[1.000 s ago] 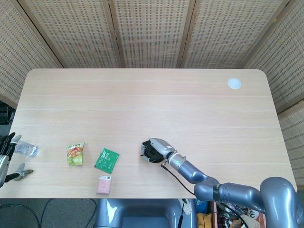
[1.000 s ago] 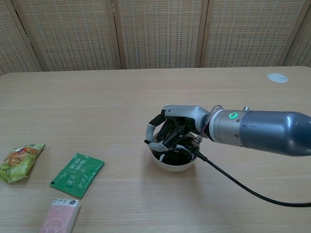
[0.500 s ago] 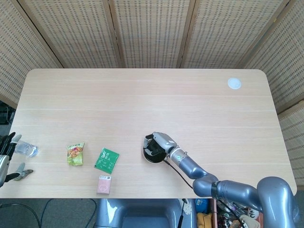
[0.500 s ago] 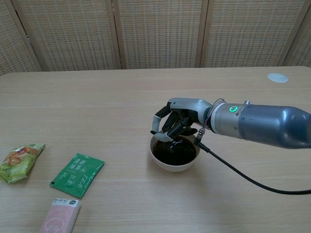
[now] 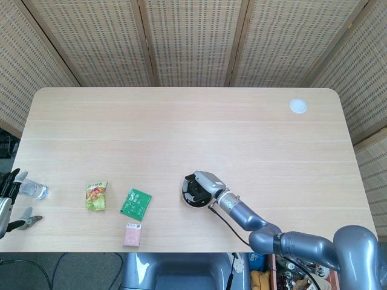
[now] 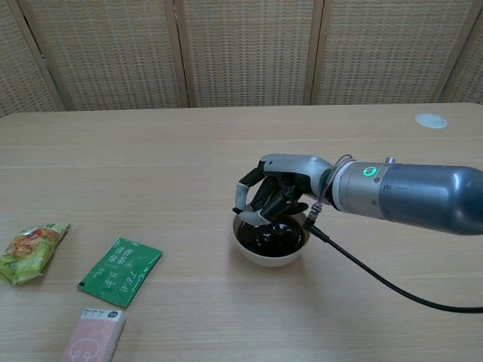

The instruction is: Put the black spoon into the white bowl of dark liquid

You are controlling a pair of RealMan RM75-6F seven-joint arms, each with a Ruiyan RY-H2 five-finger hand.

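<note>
The white bowl (image 6: 270,256) of dark liquid stands at the table's front middle, also seen as the bowl (image 5: 188,201) in the head view. My right hand (image 6: 281,190) hovers just above the bowl's far rim, its fingers (image 6: 259,216) bent down toward the liquid. In the head view the right hand (image 5: 206,183) covers the bowl's right part. Against the dark liquid and the hand's black palm I cannot pick out the black spoon, so it is unclear whether the hand holds it. My left hand (image 5: 7,194) rests at the far left edge, fingers apart, holding nothing.
A black cable (image 6: 377,279) trails from the right wrist across the table to the right. A green tea packet (image 6: 121,271), a pink box (image 6: 93,336) and a snack bag (image 6: 30,251) lie front left. A clear bottle (image 5: 34,191) lies beside the left hand. A white disc (image 6: 431,120) sits far right.
One second ago the right hand's fingers were above the bowl, nearer its front. The hand then moved toward the far side and now hangs just over the rim, at about the same height as half a second ago.
</note>
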